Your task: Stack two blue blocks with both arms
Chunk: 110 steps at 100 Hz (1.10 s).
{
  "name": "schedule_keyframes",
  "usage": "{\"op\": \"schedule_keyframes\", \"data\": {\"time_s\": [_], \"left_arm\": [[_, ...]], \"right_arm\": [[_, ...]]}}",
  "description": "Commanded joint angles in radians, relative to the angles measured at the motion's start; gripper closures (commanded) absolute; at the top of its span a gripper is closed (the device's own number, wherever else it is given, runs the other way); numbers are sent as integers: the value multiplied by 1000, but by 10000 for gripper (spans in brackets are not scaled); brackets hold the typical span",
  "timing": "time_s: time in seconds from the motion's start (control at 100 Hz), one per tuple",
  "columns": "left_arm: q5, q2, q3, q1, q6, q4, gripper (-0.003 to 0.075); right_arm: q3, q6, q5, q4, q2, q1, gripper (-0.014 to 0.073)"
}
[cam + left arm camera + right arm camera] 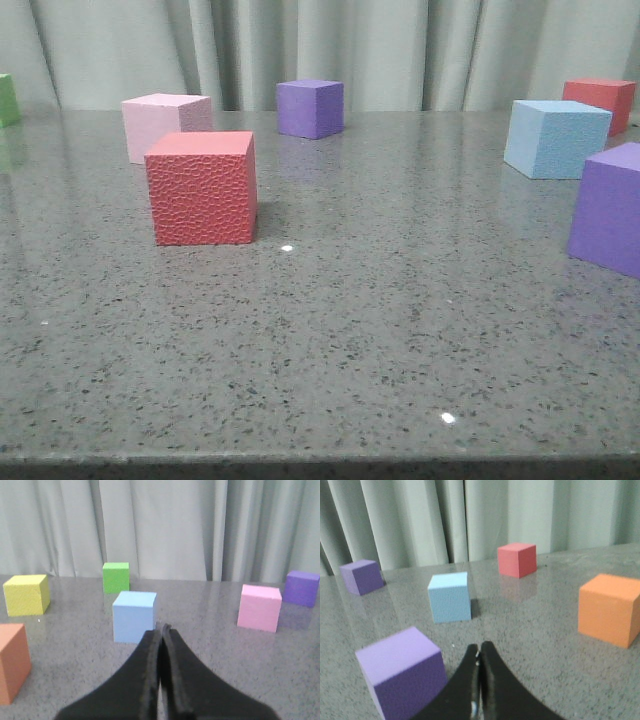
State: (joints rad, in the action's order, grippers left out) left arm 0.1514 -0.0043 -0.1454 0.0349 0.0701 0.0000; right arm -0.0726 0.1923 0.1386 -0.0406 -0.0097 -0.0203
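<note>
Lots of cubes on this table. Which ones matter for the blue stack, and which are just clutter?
Job:
smoother blue block
pebbly blue block
left gripper
right gripper

Clutter:
textured red cube
pink cube
near purple cube
orange cube

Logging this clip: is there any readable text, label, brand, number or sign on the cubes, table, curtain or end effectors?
None in any of the three views.
Cube faces are plain, for example the blue cube, the other blue cube and the red cube.
The table and curtain carry no print either.
</note>
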Motion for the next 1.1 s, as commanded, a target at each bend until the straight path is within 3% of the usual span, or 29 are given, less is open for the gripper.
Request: {"op": "schedule_keyframes", "data": {"time_s": [0.0,0.19,0.55,0.69,0.83,1.0,1.09], "left_arm": [[-12,40,-117,2,2,0,739],[97,171,-293,2,2,-5,739],[145,415,-513,2,2,0,738],[159,499,-565,2,2,0,725],[154,551,-595,2,2,21,582],[132,568,-601,2,2,25,268],[136,571,-603,2,2,25,138]], "right_arm": [[-111,-7,4,-12,-12,3,698],[-296,-7,231,-10,41,3,698],[-555,-9,344,-7,355,3,690],[-634,-17,394,-6,489,3,625],[-690,-43,398,-6,578,3,470],[-735,-51,403,-4,629,3,185],[-748,-51,415,-4,645,3,26]]}}
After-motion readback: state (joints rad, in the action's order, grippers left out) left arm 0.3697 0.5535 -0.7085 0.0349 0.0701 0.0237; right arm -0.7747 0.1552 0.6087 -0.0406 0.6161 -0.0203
